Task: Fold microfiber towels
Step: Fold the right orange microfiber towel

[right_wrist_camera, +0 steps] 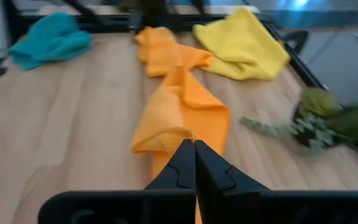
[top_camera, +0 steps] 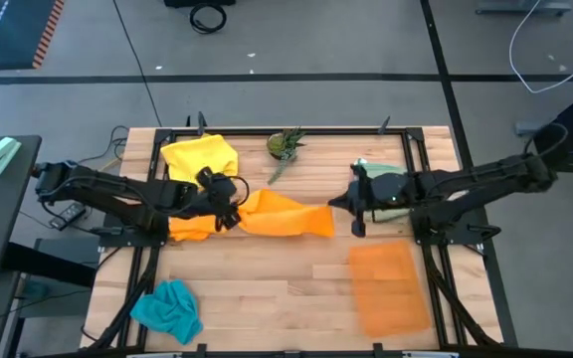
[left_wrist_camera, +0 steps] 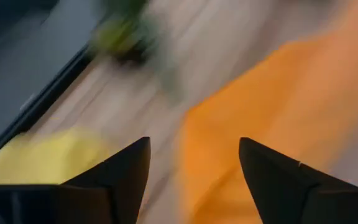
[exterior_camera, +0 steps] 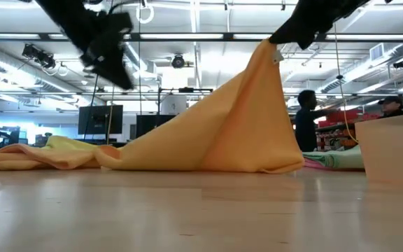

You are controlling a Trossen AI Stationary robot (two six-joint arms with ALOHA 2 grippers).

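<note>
— Where did the right pincer (top_camera: 332, 204) stand?
— Pressed together on one corner of the soft orange microfiber towel (top_camera: 267, 216), lifting it off the wooden surface (top_camera: 267, 288) while the rest trailed flat toward the left arm.

— And the left pincer (top_camera: 235, 196)?
— Spread wide above the towel's other end, gripping nothing, beside the crumpled yellow microfiber towel (top_camera: 199, 157). A teal microfiber towel (top_camera: 168, 308) lay near the front edge.
</note>
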